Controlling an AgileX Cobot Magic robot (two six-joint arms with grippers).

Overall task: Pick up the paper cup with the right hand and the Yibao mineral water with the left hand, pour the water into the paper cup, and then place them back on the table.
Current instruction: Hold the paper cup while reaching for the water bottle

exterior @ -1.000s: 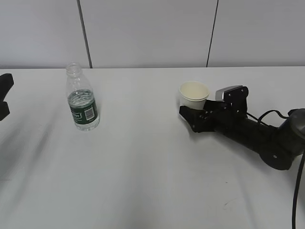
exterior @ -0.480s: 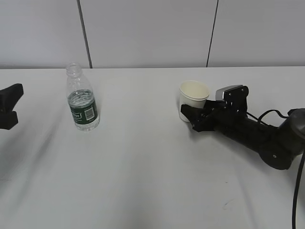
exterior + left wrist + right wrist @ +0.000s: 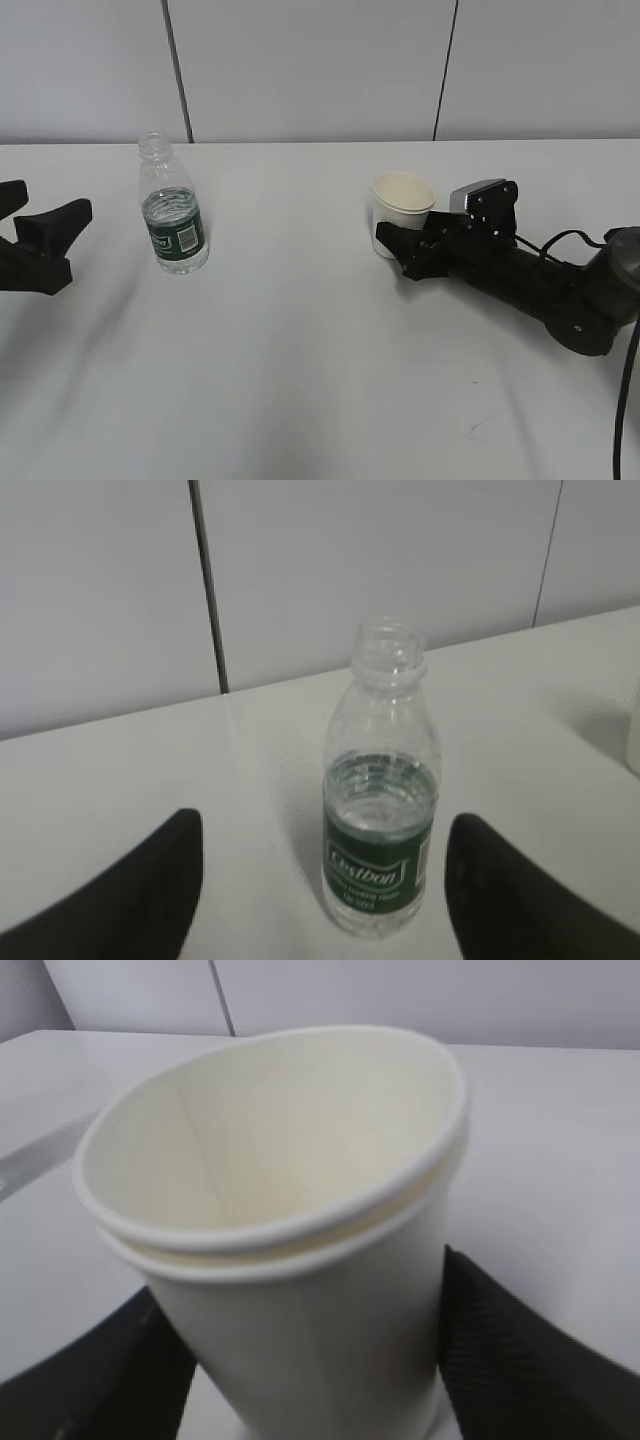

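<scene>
The right end effector (image 3: pixel 400 245) lies low along the surface (image 3: pixel 320 380), its two fingers on either side of the paper cup (image 3: pixel 401 207). In the right wrist view the cup (image 3: pixel 290 1250) sits between them, both fingers pressed to its lower wall, and it leans a little, so the grip looks made low on the body, likely to keep the rim clear for pouring. The cup's base seems to rest on the surface, not yet lifted.

The left end effector (image 3: pixel 55 240) stands wide open and empty, level with the surface. The Yibao mineral water (image 3: pixel 173 215) stands upright ahead of it, apart from both fingers; the left wrist view shows the bottle (image 3: pixel 382 810) centred in front of the gap, lined up for a grasp around the label.
</scene>
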